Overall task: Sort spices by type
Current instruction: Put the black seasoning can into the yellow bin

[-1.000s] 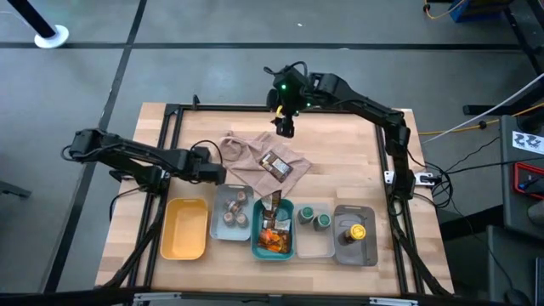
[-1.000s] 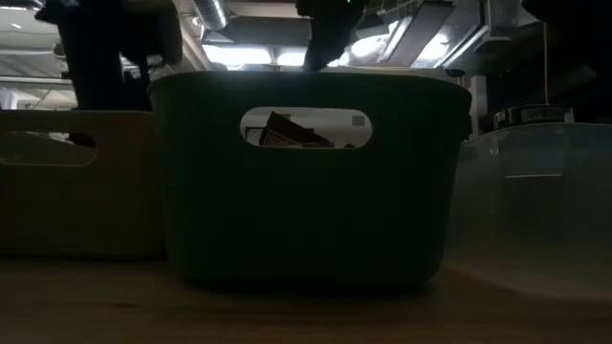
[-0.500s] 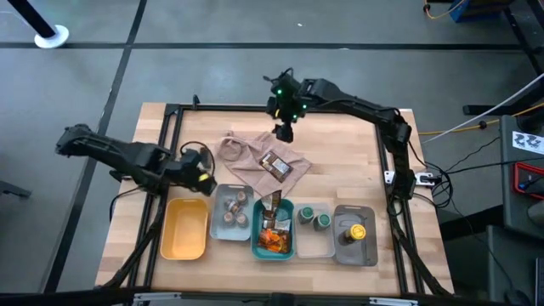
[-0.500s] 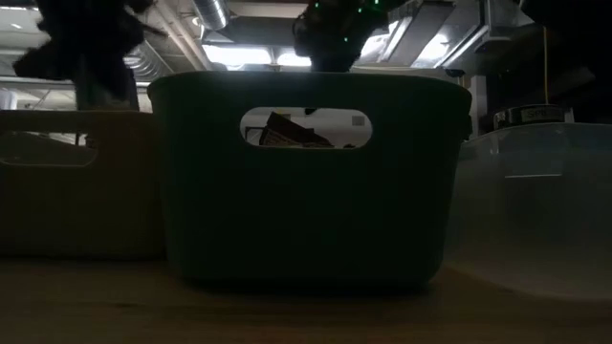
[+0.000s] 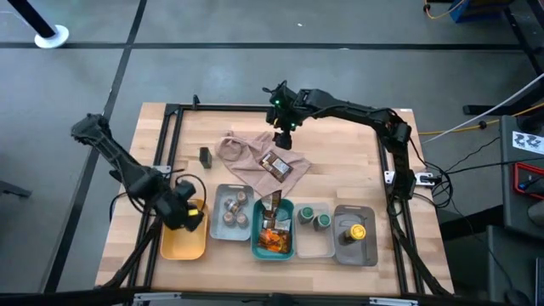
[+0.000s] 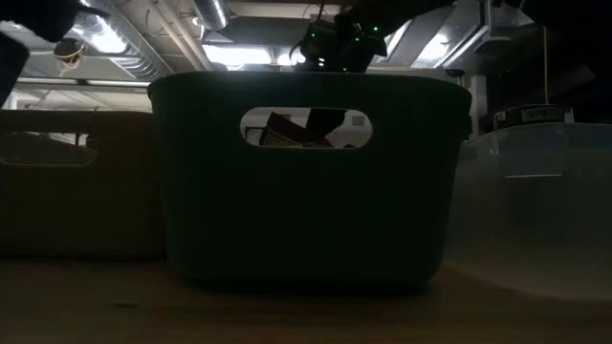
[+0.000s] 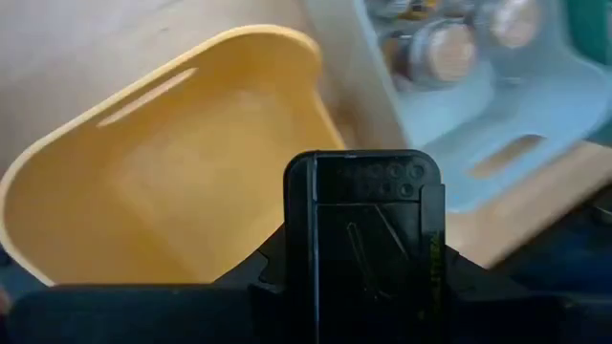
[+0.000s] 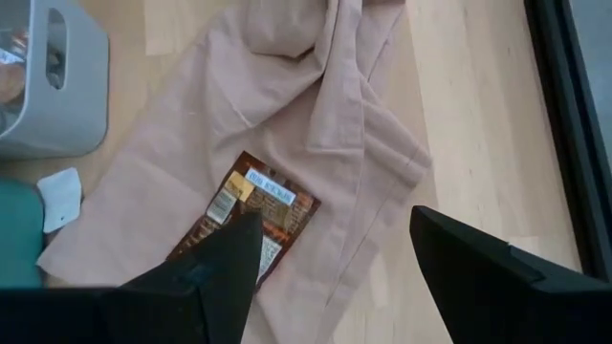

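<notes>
From above, the left pincer (image 5: 189,214) is hanging over the far end of the rectangular yellow plastic tray (image 5: 184,242), gripping a small black block (image 5: 195,216). Another small black block (image 5: 205,156) is sitting alone on the wooden bench (image 5: 357,161), beside the crumpled beige-pink cloth (image 5: 255,157). The right pincer (image 5: 285,140) is hovering over the cloth's far edge, fingers spread wide, with a flat orange-brown packet (image 5: 274,166) lying on the cloth just below it. Tan-lidded round jars (image 5: 235,210) are filling the grey tray (image 5: 217,223), more packets the teal tray (image 5: 274,231), green-lidded jars (image 5: 314,217) the clear tray (image 5: 314,246).

At bench height the teal tray is blocking nearly everything (a packet corner (image 6: 287,131) is peeking through its handle slot).

The left wrist camera is showing the black block (image 7: 368,244) clamped between the fingers over the yellow tray (image 7: 172,191).

The right wrist camera is looking down past its parted fingers (image 8: 483,253) at the packet (image 8: 251,212) on the cloth (image 8: 316,124).
</notes>
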Robot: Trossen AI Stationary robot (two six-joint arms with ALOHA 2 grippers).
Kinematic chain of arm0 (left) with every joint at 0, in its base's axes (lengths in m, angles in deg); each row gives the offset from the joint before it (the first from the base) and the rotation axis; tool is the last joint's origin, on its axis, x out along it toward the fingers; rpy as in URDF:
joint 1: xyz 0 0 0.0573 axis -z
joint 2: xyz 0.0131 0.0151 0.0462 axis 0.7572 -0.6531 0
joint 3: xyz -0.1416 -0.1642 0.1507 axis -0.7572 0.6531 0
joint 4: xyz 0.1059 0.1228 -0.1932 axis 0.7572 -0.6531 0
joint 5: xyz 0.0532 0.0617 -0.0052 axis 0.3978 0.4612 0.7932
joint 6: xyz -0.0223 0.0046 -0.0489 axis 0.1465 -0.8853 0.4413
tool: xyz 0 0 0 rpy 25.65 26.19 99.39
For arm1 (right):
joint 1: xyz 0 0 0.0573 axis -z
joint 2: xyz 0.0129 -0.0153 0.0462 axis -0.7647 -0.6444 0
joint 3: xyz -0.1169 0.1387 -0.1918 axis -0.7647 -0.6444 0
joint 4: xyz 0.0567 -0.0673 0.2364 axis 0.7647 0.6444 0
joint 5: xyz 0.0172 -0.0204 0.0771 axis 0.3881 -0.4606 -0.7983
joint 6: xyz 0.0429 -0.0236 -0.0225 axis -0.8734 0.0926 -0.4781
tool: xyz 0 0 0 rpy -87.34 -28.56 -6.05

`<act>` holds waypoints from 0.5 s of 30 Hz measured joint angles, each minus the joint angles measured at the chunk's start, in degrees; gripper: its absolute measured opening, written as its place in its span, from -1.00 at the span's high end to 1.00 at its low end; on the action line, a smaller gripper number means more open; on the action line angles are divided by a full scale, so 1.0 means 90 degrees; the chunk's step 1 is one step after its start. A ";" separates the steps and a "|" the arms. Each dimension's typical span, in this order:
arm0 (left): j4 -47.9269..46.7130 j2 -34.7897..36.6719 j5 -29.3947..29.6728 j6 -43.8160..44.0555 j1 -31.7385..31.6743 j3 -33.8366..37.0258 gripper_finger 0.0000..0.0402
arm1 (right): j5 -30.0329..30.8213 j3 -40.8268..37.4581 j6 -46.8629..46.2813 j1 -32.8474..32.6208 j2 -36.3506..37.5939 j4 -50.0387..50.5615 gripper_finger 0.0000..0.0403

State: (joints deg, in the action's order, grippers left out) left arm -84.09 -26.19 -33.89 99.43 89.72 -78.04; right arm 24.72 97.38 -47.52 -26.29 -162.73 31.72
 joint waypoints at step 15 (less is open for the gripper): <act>-0.0047 -0.2301 0.0539 0.1478 0.0249 0.0002 0.50 | -0.0042 -0.0030 -0.0170 -0.0258 0.0000 -0.0514 -0.31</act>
State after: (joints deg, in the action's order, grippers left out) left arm -84.51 -46.89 -29.04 112.73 91.97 -78.02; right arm 24.34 97.11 -49.05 -28.61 -162.73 27.10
